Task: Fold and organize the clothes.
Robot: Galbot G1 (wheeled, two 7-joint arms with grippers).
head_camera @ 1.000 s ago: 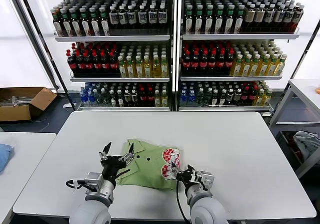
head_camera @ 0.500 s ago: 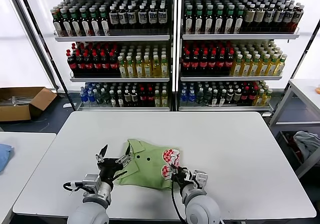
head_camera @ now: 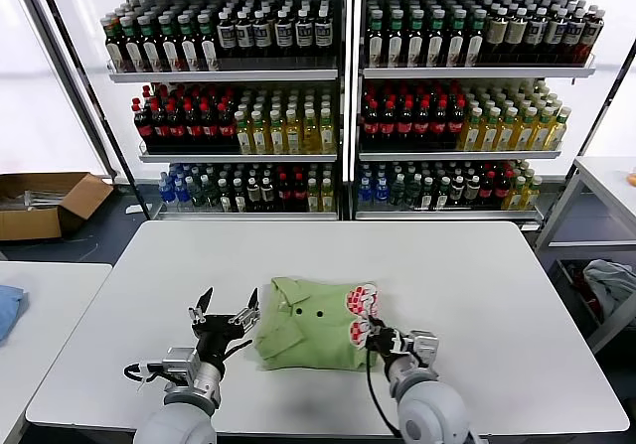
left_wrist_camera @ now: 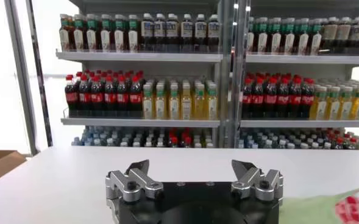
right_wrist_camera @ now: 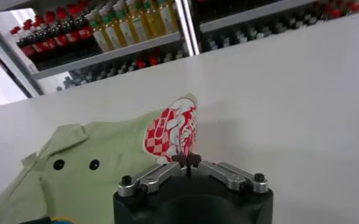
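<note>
The light green polo shirt [head_camera: 303, 335] lies folded into a compact bundle near the front middle of the white table [head_camera: 467, 275], collar and small buttons up, red-and-white print on its right edge. My right gripper [head_camera: 370, 333] is shut on the shirt's printed edge; in the right wrist view its tips [right_wrist_camera: 186, 159] pinch the fabric just below the print on the shirt [right_wrist_camera: 100, 176]. My left gripper [head_camera: 227, 310] is open and empty, just left of the shirt, not touching it. In the left wrist view my left gripper [left_wrist_camera: 191, 167] has its jaws wide apart, with a corner of the shirt [left_wrist_camera: 325, 207] beside it.
Shelves of bottles [head_camera: 348, 96] stand behind the table. A second table [head_camera: 45, 305] sits at the left with a blue cloth [head_camera: 6, 308] on it. A cardboard box [head_camera: 45, 204] lies on the floor. A grey-white cloth heap [head_camera: 611, 285] lies at the right.
My right gripper has pulled the shirt's printed edge to the right and the whole shirt has slid right with it. My left gripper has stayed open beside it, shifting slightly left.
</note>
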